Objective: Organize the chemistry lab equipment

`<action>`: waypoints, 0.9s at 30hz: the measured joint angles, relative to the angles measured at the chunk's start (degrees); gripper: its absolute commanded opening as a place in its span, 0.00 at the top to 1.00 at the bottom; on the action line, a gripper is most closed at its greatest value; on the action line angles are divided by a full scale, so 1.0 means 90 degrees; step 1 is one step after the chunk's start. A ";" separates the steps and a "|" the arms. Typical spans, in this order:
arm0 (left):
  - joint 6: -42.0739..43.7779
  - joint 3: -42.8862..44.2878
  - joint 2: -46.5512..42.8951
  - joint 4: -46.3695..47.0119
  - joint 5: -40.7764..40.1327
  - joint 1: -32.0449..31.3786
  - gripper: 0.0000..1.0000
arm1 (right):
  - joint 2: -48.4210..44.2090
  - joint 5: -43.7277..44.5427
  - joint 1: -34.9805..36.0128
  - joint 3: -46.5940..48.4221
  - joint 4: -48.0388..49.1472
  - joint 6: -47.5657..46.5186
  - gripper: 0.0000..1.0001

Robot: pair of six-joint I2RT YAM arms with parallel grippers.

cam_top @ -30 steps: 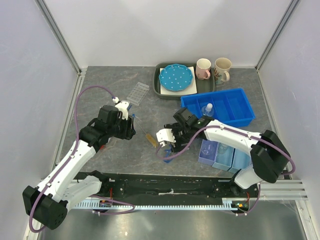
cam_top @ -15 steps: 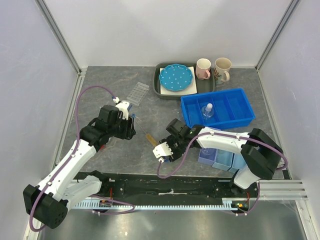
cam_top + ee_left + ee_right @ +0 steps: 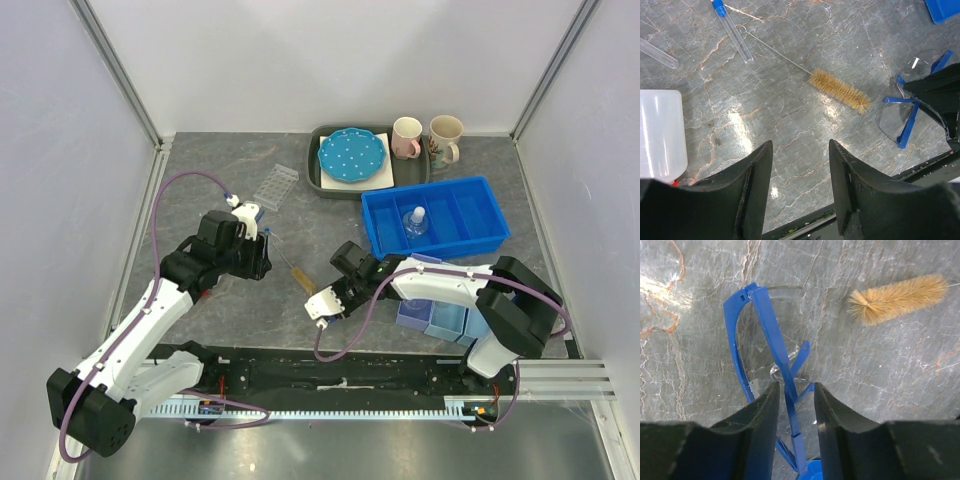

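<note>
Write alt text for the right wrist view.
Blue-framed clear safety glasses lie on a grey marbled table, one temple arm running between the open fingers of the right tool. A tan bristle brush head lies at upper right.

The left arm runs forward from its base with the elbow bent and the wrist tipped down. The left hand (image 3: 255,262) hangs just left of the tube brush (image 3: 300,277), above the surface (image 3: 220,180). Its fingers (image 3: 752,200) stand wide apart with nothing between them. The right arm folds back inward toward the brush, and the right hand (image 3: 322,303) sits low on the brush's near side. Its fingers (image 3: 760,430) stand narrowly apart astride a side bar of the blue goggles (image 3: 765,325); whether they pinch it is unclear.
</note>
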 measured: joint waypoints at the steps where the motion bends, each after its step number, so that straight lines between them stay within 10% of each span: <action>1: 0.0000 0.0000 0.0000 0.0000 0.0002 0.0000 0.44 | 0.0010 0.0019 0.0005 -0.0036 0.0027 -0.0015 0.63; 27: -0.0019 -0.0024 -0.0495 -0.0002 -0.0420 0.0000 0.44 | -0.0330 -0.0274 -0.0826 0.0879 -0.0481 0.1795 0.85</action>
